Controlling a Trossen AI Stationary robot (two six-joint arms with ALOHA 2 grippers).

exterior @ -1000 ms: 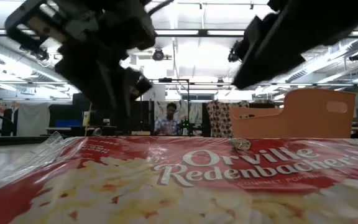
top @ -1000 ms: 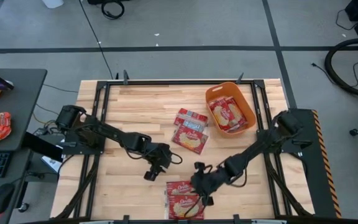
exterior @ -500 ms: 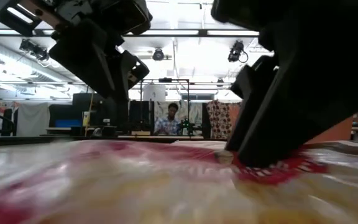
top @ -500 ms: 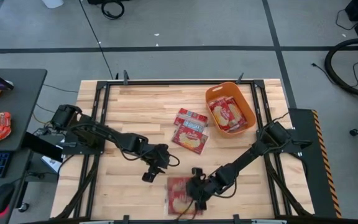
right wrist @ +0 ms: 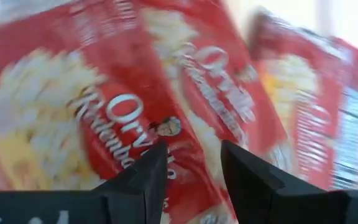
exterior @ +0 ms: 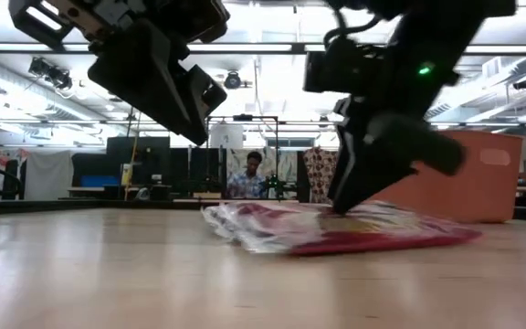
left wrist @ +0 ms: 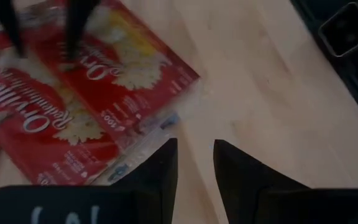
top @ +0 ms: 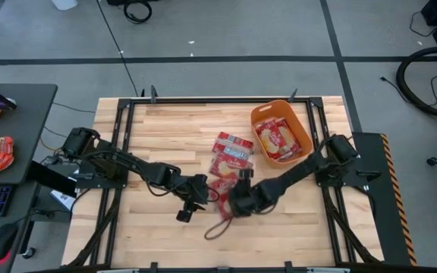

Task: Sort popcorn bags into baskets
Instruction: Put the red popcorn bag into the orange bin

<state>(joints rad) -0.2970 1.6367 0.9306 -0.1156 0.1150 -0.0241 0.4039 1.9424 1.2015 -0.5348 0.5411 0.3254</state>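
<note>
Two arms meet near the middle of the wooden surface (top: 150,129), left of the orange tub (top: 303,121). Farthest from the tub, the left tool (top: 190,203) hangs above bare wood with nothing in it, its fingers (left wrist: 160,169) parted a little, and a popcorn bag (left wrist: 79,93) lies just ahead of them. Closer to the tub, the right tool (top: 237,199) is down on a red popcorn bag (top: 220,218) whose loose end trails away from the tub. The low view shows that bag (exterior: 354,228) flat on the wood beneath the tool, but whether the fingers (right wrist: 148,174) pinch it or only press it I cannot tell. Between this tool and the tub lie more bags (top: 232,155), and two bags (top: 278,140) already sit inside the tub.

Risk, as I judge it: a slick, floppy wrapper held at one edge could slip free or fold, then catch the loose bags or the tub's near wall in transit. The two tools are also close enough to collide.
</note>
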